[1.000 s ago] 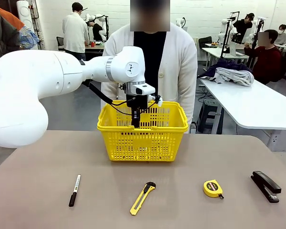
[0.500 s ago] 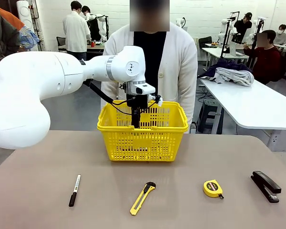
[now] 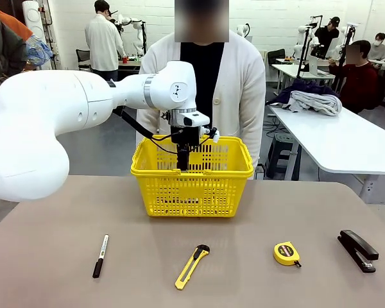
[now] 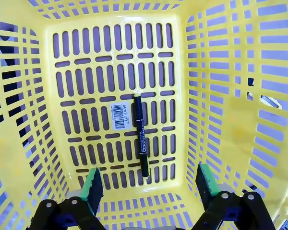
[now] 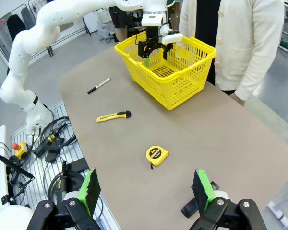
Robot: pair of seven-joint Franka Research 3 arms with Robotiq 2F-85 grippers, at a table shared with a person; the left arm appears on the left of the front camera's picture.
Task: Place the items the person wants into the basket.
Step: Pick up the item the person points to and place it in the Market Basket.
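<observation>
The basket (image 3: 192, 192) stands at the far middle of the tabletop (image 3: 64, 212) with the person (image 3: 244, 90) close behind it, closing off its far side. The left arm (image 3: 83, 106) reaches over from the left and hangs the left jaws, spread and empty, in the basket's mouth above the pen (image 4: 141, 136) on its floor. A broad strip of bare tabletop runs in front of the basket, and nearer still the marker (image 3: 100, 255), utility knife (image 3: 191, 267), tape measure (image 3: 286, 253) and stapler (image 3: 357, 250) lie in a row well apart, with clear gaps between them.
</observation>
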